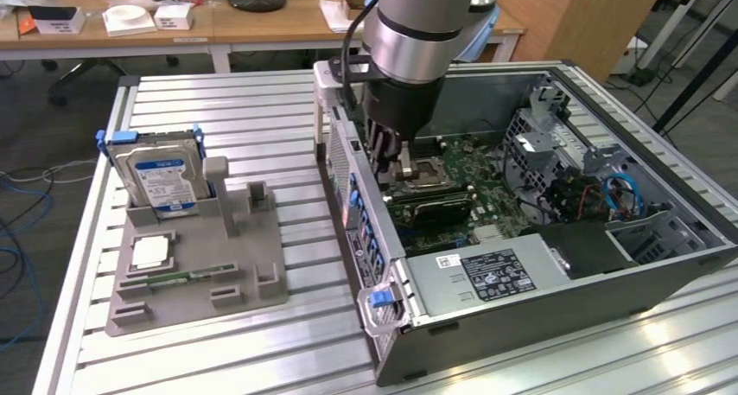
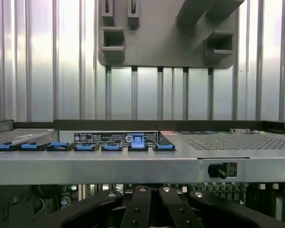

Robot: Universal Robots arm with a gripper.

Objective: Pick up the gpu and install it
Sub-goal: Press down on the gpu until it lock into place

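**End effector down inside the computer case, over the motherboard**

Nearest the wrist camera sits the black end effector (image 2: 152, 213), hanging just behind the grey metal edge of the computer case (image 2: 133, 168). A row of blue clips (image 2: 111, 146) runs along that edge. Beyond it lie the ribbed metal worktop (image 2: 38, 71) and one end of a grey plastic holder (image 2: 161, 42).

In the exterior view the arm comes down from the top centre of the frame. The end effector (image 1: 390, 166) is low inside the open case (image 1: 554, 326), close to the case's left wall and just above the green motherboard (image 1: 479, 166). It is clenched, with nothing in it.

Dark memory sticks lie across the motherboard in the middle of the case. Their left ends are close to the end effector; contact between the two cannot be made out. A silver power supply (image 1: 485, 274) with a black label fills the case's lower part.

At the frame's left, the holder (image 1: 248, 265) carries a hard drive (image 1: 162, 175) with a blue label, standing upright, and a narrow green memory stick (image 1: 173, 279) lying low near its front.
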